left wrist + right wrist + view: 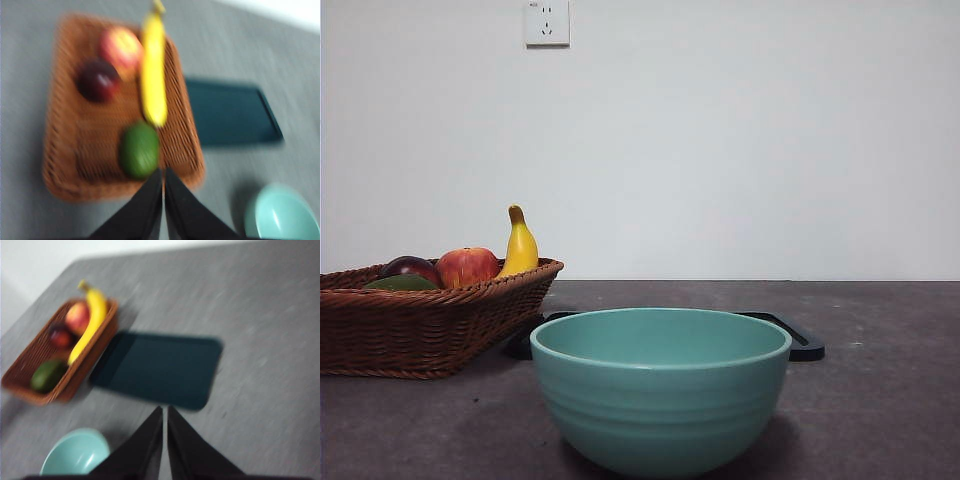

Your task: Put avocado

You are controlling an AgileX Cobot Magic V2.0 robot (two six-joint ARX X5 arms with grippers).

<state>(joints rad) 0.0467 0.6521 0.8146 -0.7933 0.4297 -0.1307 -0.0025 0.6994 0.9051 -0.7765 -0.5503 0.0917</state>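
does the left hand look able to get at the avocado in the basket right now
Probably yes: the left hand, jaws shut, is still some way off from the avocado, which lies uncovered in the basket, the banana beside it.

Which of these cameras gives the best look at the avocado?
The left wrist view: though blurred, it looks down on the whole avocado lying in the wicker basket beside the banana. The right wrist view shows it smaller and farther off. The front view catches only a green sliver above the basket rim.

The avocado (400, 284), an apple (467, 266), a round fruit (410, 267) and a banana (520, 246) lie in the basket (420, 325) at the left. The bowl (660, 388) stands in front, with the tray (798, 338) behind it and beside the basket.
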